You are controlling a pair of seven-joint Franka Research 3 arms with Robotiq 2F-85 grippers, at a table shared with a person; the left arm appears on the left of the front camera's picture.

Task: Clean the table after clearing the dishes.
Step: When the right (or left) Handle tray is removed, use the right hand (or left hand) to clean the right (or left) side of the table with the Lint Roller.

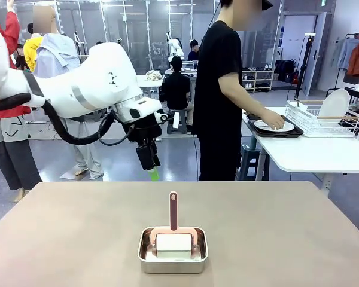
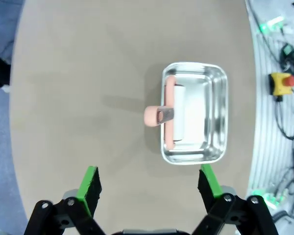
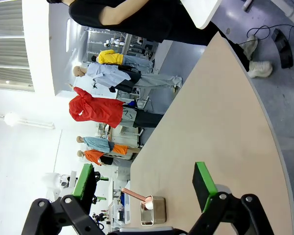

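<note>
Wide beige desk (image 1: pixel 78 227), bare except for a steel pan (image 1: pixel 172 258) near its front edge that holds a pink-handled wiper (image 1: pixel 173 210), handle upright. A white plate (image 1: pixel 287 127) sits on the white side table (image 1: pixel 311 152), by a person's hand (image 1: pixel 277 122). The left gripper (image 2: pixel 148 170) hovers above the pan, jaws wide and empty; the right gripper (image 3: pixel 144 167), off to the side, is also open and empty. Risk: an off-centre pinch on the slim handle could tip or drag the light pan.

One beige table (image 1: pixel 78 239) is occupying the near ground. One steel pan (image 1: pixel 170 266) is sitting on it, holding one pink-handled tool (image 1: pixel 173 210) and one white block (image 1: pixel 173 243).

At far right, one white table (image 1: pixel 311 156) is carrying one dark tray (image 1: pixel 292 133), one wire rack (image 1: pixel 311 122) and, as far as can be made out, two plates: one flat plate (image 1: pixel 264 126) and one upright plate (image 1: pixel 334 103). One person (image 1: pixel 218 89) is standing there.

Two grippers are showing, one left gripper (image 2: pixel 149 188) and one right gripper (image 3: pixel 144 188), each bearing two green pads (image 2: pixel 89 183).
</note>
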